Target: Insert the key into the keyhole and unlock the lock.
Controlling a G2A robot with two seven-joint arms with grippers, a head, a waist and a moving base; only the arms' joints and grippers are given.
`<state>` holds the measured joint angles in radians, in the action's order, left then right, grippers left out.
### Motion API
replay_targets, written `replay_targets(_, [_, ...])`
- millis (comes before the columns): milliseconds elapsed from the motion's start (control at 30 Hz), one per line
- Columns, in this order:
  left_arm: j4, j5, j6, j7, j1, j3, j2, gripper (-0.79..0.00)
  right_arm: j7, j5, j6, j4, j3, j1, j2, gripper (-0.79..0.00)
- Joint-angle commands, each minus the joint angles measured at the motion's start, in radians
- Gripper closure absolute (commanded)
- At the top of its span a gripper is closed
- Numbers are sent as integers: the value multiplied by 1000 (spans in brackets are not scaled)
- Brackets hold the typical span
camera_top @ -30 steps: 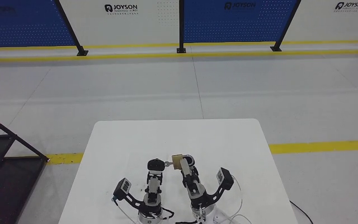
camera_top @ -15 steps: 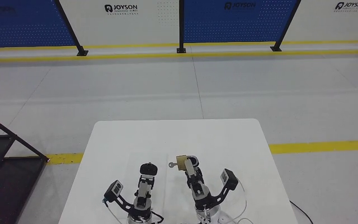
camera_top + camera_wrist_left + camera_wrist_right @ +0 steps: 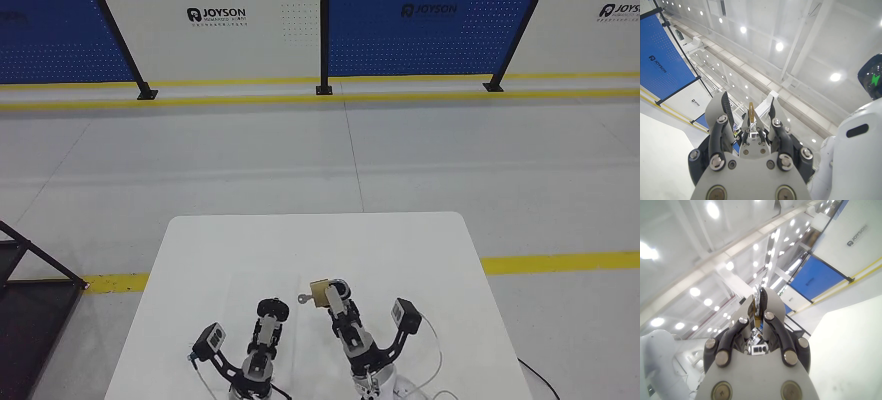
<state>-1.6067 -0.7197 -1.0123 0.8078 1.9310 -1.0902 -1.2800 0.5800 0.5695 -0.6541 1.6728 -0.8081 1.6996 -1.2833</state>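
A brass padlock (image 3: 320, 292) with a silver shackle is held above the white table (image 3: 400, 250) by my right gripper (image 3: 333, 300), which is shut on it. A small silver key (image 3: 304, 297) sticks out of the lock's side toward the left arm. The right wrist view has the padlock (image 3: 755, 311) edge-on between the closed fingers of my right gripper (image 3: 759, 294). My left gripper (image 3: 270, 308) stands open a short way left of the key, apart from it. In the left wrist view, its fingers (image 3: 726, 106) are spread, with the padlock (image 3: 751, 113) farther off between them.
Both arms are over the near part of the table, close together. A dark rack (image 3: 20, 270) stands off the table's left side. Blue barrier panels (image 3: 430, 35) and yellow floor lines (image 3: 560, 262) lie beyond the far edge.
My left gripper was at the key a second ago; it has let go, opened and drawn back toward the near left. The padlock with the key stays in my right gripper, barely shifted.
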Motion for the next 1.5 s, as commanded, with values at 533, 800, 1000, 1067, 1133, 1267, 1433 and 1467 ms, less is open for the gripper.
replay_targets(533, [39,4,0,0,-26,57,89,-289,-176,-1,-2,24,-38,25,13,0])
replay_targets(800, [34,18,0,0,-39,80,117,-292,-210,12,19,29,-38,27,12,0])
replay_targets(1000, [38,26,0,0,-51,93,129,-277,-226,24,29,30,-37,27,11,0])
replay_targets(1067, [40,29,0,0,-54,95,131,-274,-229,29,33,30,-36,27,11,0])
replay_targets(1133, [41,29,0,0,-56,97,133,-265,-233,34,37,29,-34,26,10,0])
replay_targets(1267, [43,29,0,0,-60,98,136,-237,-238,41,44,29,-32,25,9,0])
replay_targets(1433, [50,15,0,0,-62,88,134,-102,-242,46,49,29,-32,25,8,0])
replay_targets(1467, [51,13,0,0,-61,86,132,-49,-243,47,49,29,-32,25,8,0])
